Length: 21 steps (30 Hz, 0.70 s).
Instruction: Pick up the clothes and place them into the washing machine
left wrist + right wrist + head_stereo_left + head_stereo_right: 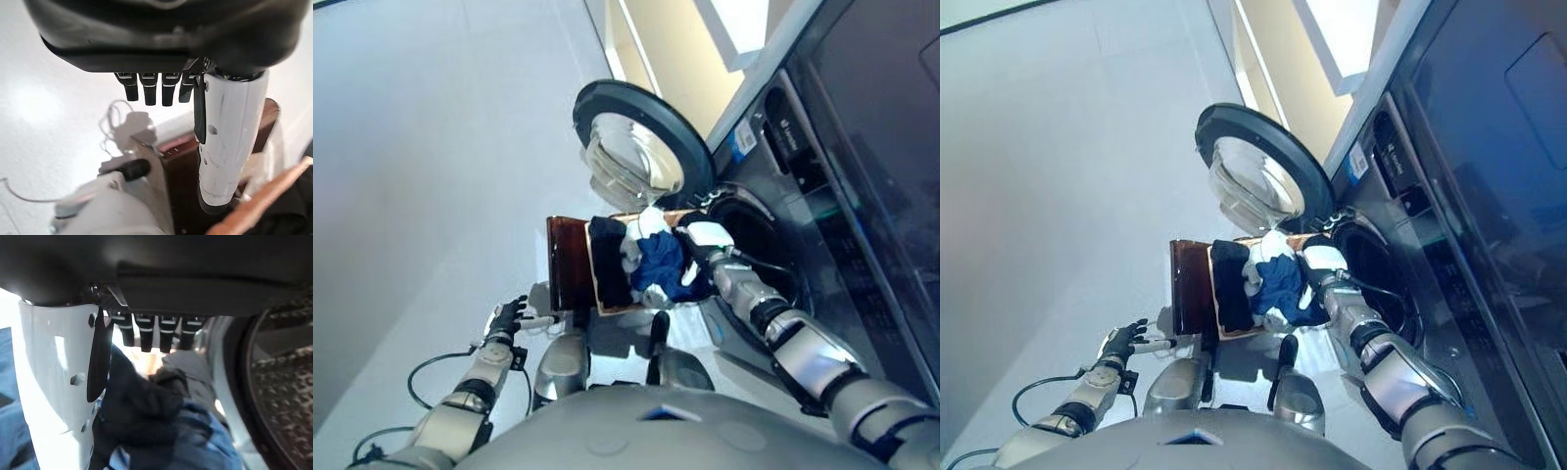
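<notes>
The right hand [703, 238] is lying on the clothes [656, 262], open against dark cloth, the washing machine drum [759, 240] just beside. The left hand [506, 319] is hanging spread, well apart.

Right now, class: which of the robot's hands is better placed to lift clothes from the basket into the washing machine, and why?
The right hand. It is over the pile of clothes in the basket, beside the open drum. The left hand hangs open over the floor, away from both.
</notes>
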Available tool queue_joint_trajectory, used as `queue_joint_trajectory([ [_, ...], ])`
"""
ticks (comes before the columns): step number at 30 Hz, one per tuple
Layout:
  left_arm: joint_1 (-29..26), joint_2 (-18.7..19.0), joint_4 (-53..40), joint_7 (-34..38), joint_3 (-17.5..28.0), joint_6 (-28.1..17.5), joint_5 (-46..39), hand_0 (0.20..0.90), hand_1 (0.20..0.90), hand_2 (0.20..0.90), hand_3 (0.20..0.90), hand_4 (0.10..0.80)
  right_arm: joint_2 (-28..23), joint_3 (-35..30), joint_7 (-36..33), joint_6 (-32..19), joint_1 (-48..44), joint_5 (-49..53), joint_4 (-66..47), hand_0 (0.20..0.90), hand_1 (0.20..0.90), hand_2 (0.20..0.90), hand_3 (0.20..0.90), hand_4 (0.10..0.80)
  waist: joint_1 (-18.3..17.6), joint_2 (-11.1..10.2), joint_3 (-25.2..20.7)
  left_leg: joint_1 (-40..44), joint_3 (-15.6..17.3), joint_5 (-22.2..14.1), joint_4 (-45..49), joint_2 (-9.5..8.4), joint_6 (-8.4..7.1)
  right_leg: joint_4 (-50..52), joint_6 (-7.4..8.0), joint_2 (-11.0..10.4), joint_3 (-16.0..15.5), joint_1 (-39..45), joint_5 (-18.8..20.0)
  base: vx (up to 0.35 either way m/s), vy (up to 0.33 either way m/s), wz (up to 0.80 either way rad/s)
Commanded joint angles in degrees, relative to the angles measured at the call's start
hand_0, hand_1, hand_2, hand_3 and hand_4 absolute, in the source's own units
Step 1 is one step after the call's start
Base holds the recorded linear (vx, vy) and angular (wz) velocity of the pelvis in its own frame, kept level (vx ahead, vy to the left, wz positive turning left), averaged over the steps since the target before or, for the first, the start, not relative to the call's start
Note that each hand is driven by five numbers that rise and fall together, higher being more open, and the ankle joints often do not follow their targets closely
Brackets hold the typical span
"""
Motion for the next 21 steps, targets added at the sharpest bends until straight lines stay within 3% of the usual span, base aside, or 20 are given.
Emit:
queue_joint_trajectory([
  [1,-5.2,1.7,-1.0,2.7,-2.7,-3.0,-2.7,0.900,0.900,0.900,0.900,0.800,-2.5,0.4,-4.5,1.0,-8.4,0.7,0.7,0.900,0.900,0.900,0.900,0.800,0.8,-0.2,1.1,-2.6,-0.9,0.6,-0.5,-0.32,-4.22,2.2,3.50,-3.3,1.5,-2.5,-0.2,-0.103,0.034,0.04],
  [21,-8.0,1.3,-1.2,5.0,-4.2,-3.5,-4.5,0.900,0.900,0.900,0.900,0.800,0.7,1.9,-5.2,2.7,-11.1,1.7,4.6,0.900,0.900,0.900,0.900,0.800,2.0,1.6,3.8,-7.6,-1.4,2.0,-0.5,-2.10,-4.42,2.4,3.97,-4.9,2.5,-7.6,1.9,-0.029,0.012,0.04],
])
